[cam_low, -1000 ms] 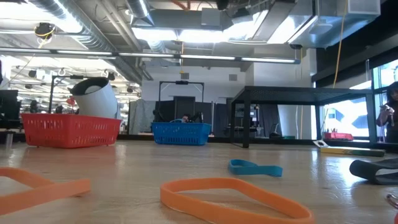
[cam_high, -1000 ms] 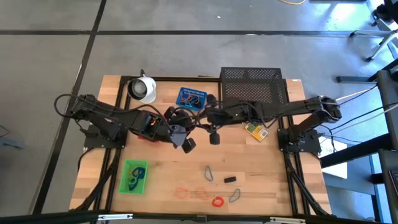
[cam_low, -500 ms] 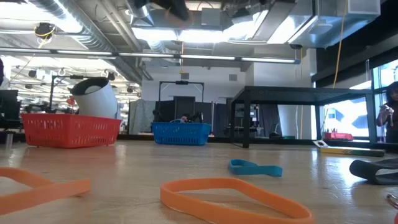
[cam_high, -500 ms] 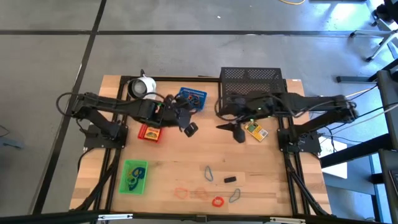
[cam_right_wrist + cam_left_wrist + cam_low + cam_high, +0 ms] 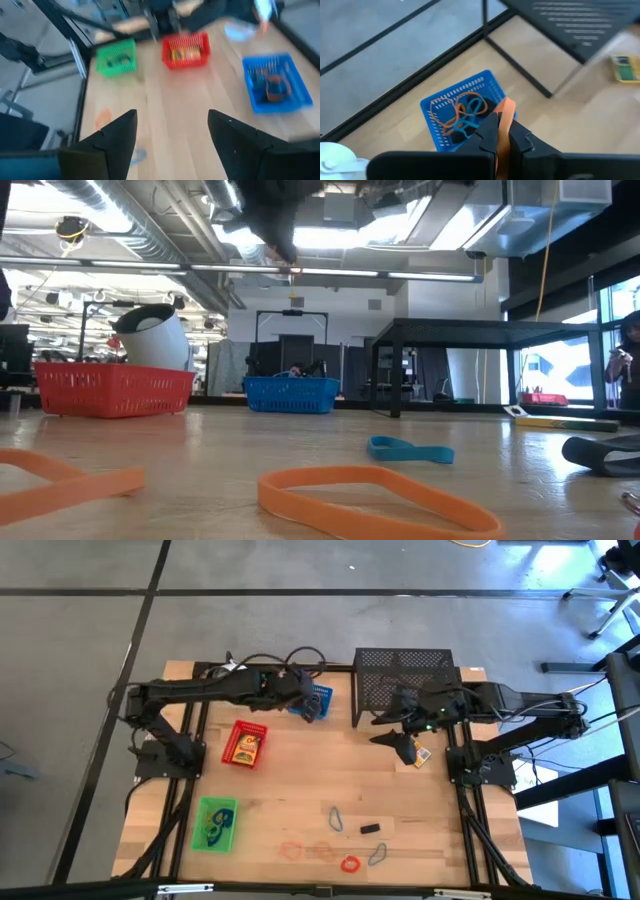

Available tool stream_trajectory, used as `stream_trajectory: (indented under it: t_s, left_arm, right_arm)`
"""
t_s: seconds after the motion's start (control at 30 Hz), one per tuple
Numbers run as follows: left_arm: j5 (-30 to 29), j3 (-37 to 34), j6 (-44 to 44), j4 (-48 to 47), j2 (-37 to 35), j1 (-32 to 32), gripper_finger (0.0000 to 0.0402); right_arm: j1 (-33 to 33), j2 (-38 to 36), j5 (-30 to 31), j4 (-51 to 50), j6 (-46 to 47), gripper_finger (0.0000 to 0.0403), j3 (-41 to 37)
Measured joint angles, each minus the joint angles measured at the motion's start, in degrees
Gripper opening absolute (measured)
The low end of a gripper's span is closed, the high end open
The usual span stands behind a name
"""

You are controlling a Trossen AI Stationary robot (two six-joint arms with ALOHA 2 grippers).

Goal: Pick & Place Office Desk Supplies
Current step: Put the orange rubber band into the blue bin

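Observation:
My left gripper (image 5: 314, 708) hangs over the blue tray (image 5: 451, 107), shut on an orange band (image 5: 506, 111). The tray stands at the table's far edge and holds orange and blue bands. My right gripper (image 5: 402, 744) hovers open and holds nothing, near the rack's front left corner and beside a yellow box (image 5: 421, 754). The red tray (image 5: 244, 745) holds something yellow. The green tray (image 5: 215, 823) stands at the near left. Loose bands (image 5: 291, 849), wire clips (image 5: 378, 855) and a black clip (image 5: 370, 828) lie near the table's front edge. My left gripper pinches the orange band between its two fingers, at a stretch of the loop (image 5: 503, 131) just below its free end. The fingers slant down toward the far edge. The band sticks out beyond the fingertips, lifted clear above the blue tray.
The black mesh rack (image 5: 405, 685) stands at the far edge, right of the blue tray. A white cup (image 5: 331, 158) lies to the tray's left. The middle of the table is bare wood. In the low view, orange bands (image 5: 375, 498) and a blue band (image 5: 410, 450) lie close in front.
My left gripper has swung from the table's middle toward the far edge, over the blue tray, staying shut. My right gripper has drawn back toward the table's right edge and risen, turning as it went. The red tray, hidden under the left arm before, now shows.

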Motion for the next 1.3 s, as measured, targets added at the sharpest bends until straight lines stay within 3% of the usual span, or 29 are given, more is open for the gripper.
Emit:
stream_trajectory:
  t_s: [0.1,0.23,0.4,0.6,0.87,1.17,1.3]
  left_arm:
    - [1.9,0.0,0.0,0.2,3.0,3.1,0.0003]
    - [2.6,0.0,0.2,0.7,8.5,6.2,0.0002]
    - [3.2,0.0,2.0,3.9,14.9,9.4,0.0002]
    - [7.6,0.0,3.3,5.8,19.5,12.5,0.0003]
    - [11.5,0.0,6.1,6.1,20.3,14.7,0.0003]
    - [14.5,0.0,8.1,5.6,20.6,15.4,0.0007]
    - [14.2,0.0,8.1,5.6,20.6,15.4,0.0018]
  right_arm:
    - [0.2,0.0,0.9,-6.7,2.2,0.0241,0.0]
    - [1.6,0.8,6.9,-16.2,5.8,0.0228,-0.6]
    - [3.1,0.8,10.8,-19.8,12.5,0.0214,-6.5]
    - [4.3,0.8,10.7,-18.7,21.8,0.0208,-18.2]
    - [4.3,0.8,11.3,-15.5,37.1,0.0208,-32.0]
    - [4.3,0.8,25.1,-2.5,60.6,0.0208,-40.8]
    - [4.3,0.8,27.4,1.3,66.7,0.0207,-43.2]
